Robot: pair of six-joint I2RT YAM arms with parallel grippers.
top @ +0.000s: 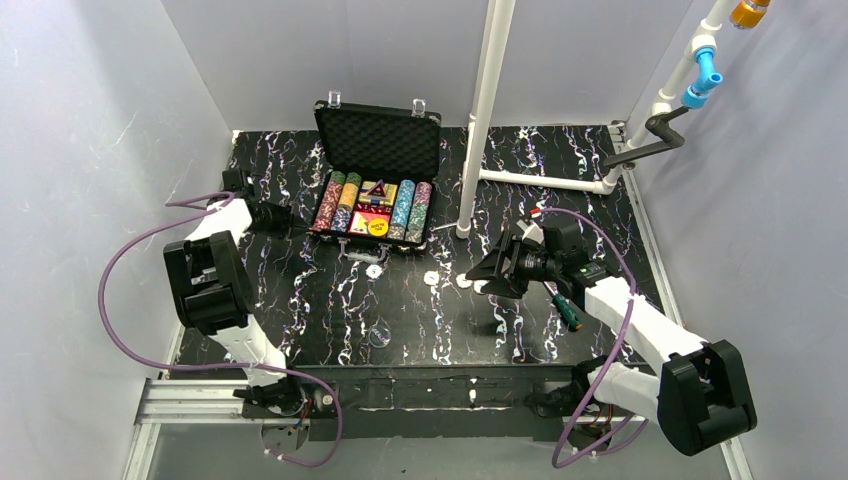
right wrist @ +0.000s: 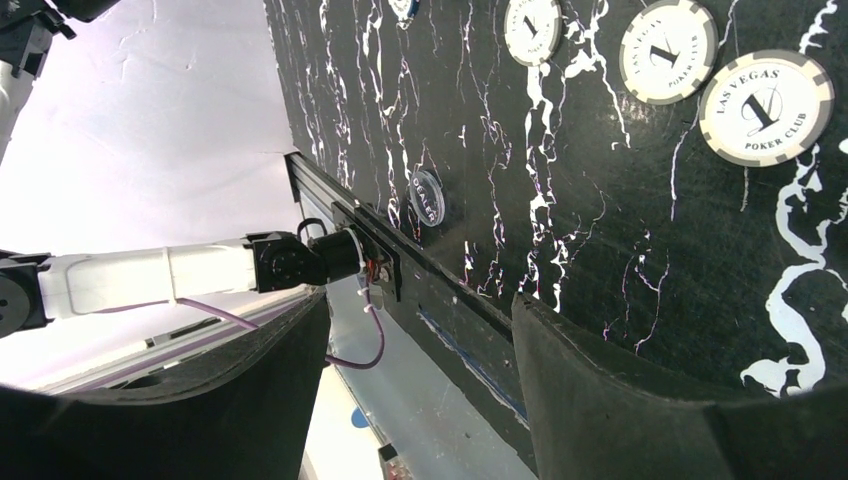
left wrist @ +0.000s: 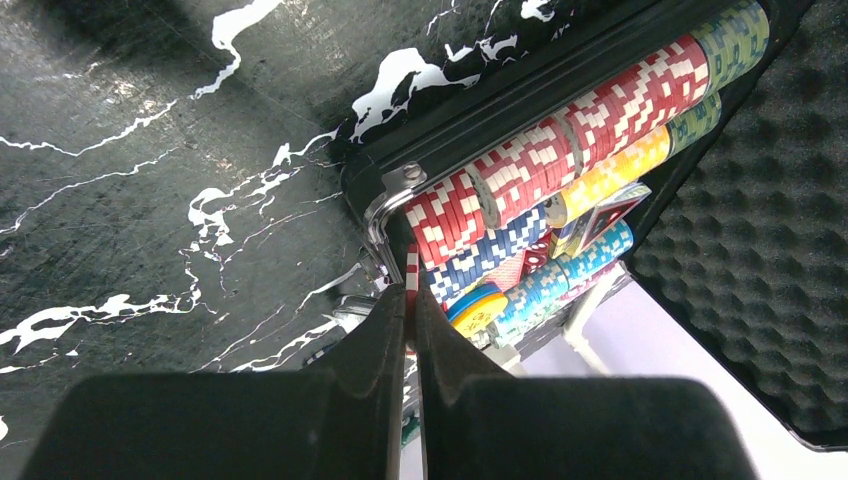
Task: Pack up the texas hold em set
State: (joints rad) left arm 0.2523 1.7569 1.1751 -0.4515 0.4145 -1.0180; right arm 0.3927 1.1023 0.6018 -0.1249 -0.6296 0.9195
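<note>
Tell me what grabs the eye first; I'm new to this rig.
The open black case at the far middle of the table, its rows of multicoloured poker chips showing. In front, loose white chips lie scattered; the left gripper pinches a red-and-white chip at the case's left corner.

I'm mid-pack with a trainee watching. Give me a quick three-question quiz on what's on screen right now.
1. True or false: the black case stands open with rows of chips inside.
2. What is the left gripper pinching? A) a red-and-white chip B) the card deck C) the screwdriver
3. Which word is printed on the loose clear disc?
Key: 1 true; 2 A; 3 DEALER.
</note>
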